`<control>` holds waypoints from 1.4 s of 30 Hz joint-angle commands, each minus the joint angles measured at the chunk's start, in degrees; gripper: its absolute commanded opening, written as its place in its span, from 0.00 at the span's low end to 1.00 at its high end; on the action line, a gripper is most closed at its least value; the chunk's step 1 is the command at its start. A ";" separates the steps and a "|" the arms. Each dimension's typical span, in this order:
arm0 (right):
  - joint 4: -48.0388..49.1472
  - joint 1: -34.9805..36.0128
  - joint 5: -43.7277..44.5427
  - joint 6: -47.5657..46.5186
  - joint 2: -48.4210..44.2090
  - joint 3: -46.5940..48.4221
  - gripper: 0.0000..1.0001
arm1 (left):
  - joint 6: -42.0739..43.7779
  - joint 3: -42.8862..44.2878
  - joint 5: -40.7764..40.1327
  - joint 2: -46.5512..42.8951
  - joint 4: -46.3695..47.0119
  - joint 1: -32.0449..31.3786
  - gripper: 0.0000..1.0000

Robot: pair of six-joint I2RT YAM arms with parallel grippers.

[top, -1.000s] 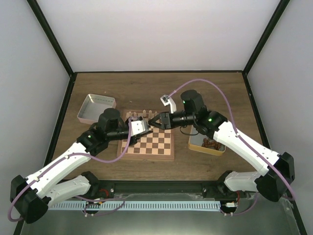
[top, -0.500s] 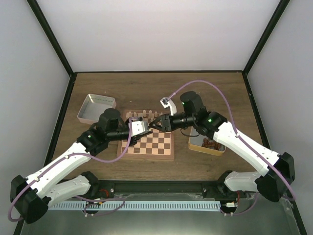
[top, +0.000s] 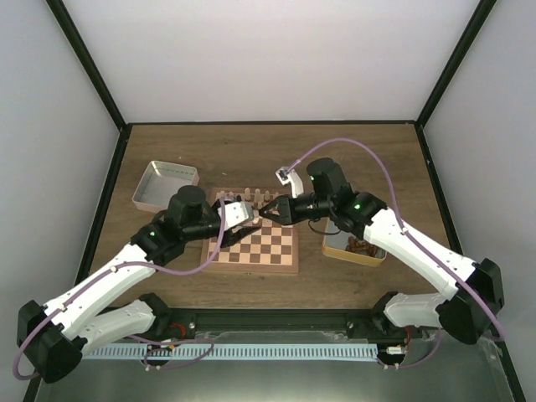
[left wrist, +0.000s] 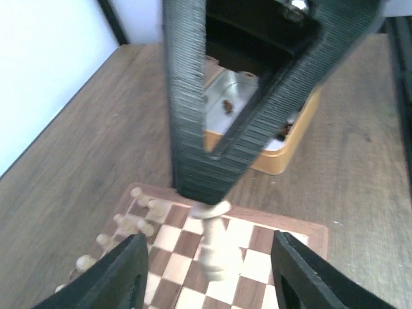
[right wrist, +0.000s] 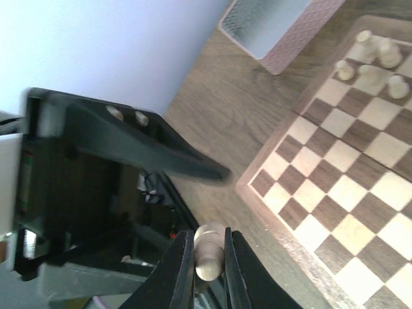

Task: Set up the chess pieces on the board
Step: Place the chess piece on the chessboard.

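Note:
The board (top: 264, 245) lies in the middle of the table, with several cream chess pieces (top: 251, 198) along its far rows. Both grippers meet high above its far half. My right gripper (right wrist: 209, 239) is shut on the head of one cream piece (right wrist: 208, 256). In the left wrist view that piece (left wrist: 216, 251) hangs base-down over the board (left wrist: 257, 239) from the right gripper (left wrist: 201, 192). My left gripper (left wrist: 207, 261) is open, its fingers (left wrist: 125, 270) standing wide on either side of the piece without touching it.
A pink-sided tray (top: 165, 185) sits at the far left of the board. An orange tray (top: 356, 248) holding dark pieces sits to the right, under the right arm. Cream pieces (left wrist: 138, 219) crowd the board's far-left corner.
The right gripper has closed on the cream piece and the left gripper has opened off it. The right arm edged slightly left toward the left gripper.

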 commanded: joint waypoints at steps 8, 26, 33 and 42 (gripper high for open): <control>-2.33 3.38 25.84 -5.70 14.65 11.82 0.04 | -19.87 -3.62 -39.20 -12.73 7.02 -0.05 0.89; -9.02 9.19 47.25 -12.60 46.60 40.85 0.04 | -24.13 -12.27 -61.65 -28.19 19.27 0.11 1.00; -13.08 9.20 48.64 -9.33 52.61 46.25 0.04 | -23.29 -10.61 -61.25 -25.31 16.06 0.11 1.00; -13.38 9.15 51.19 -7.73 56.62 47.67 0.04 | -23.94 -9.16 -57.88 -22.91 13.43 0.11 1.00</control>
